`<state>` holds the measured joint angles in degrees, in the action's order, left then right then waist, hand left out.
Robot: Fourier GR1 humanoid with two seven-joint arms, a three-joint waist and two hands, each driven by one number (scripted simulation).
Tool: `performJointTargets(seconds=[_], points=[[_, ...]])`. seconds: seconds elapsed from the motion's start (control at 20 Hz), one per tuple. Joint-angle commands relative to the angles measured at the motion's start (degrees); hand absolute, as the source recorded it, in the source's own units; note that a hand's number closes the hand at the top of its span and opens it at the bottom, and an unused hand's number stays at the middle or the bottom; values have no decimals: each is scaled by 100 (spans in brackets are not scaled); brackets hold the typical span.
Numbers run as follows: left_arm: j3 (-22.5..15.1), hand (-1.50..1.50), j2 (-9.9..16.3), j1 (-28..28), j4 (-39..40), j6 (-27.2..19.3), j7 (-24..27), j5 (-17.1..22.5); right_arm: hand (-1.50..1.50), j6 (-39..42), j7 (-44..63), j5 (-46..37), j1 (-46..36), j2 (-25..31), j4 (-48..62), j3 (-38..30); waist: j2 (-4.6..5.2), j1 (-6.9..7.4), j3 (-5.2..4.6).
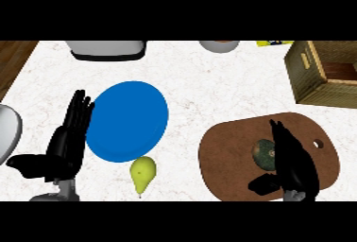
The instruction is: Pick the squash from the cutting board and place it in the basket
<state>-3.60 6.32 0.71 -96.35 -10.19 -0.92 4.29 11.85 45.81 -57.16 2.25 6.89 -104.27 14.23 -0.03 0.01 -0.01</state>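
Brown and rounded, the wooden cutting board (230, 160) carries the dark green squash (263, 153), our right hand (293, 160) lying open against it, while our left hand (66, 142) rests open beside the blue plate (129, 120), the woven basket (314, 80) far right.

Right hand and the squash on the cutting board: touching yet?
Cannot tell. In the head view the right hand overlaps the squash from above, hiding any contact or gap.

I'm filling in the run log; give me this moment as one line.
phase: reach | right hand: open, at squash on board | left hand: open, resting by plate | basket: squash not in
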Motion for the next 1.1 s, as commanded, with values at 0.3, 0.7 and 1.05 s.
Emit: performJointTargets(seconds=[0.3,0.7,1.05], points=[[409,0,55,-92,179,421,224,97,-150,295,34,2,62,-84,-134,-191,0,-6,0],[136,0,-112,-72,-161,294,-105,-122,150,315,-705,-64,-250,207,777,-181,1,19,1],[410,0,-95,259,150,340,-169,-71,150,79,-1188,-271,-111,309,955,-176,1,-6,0]])
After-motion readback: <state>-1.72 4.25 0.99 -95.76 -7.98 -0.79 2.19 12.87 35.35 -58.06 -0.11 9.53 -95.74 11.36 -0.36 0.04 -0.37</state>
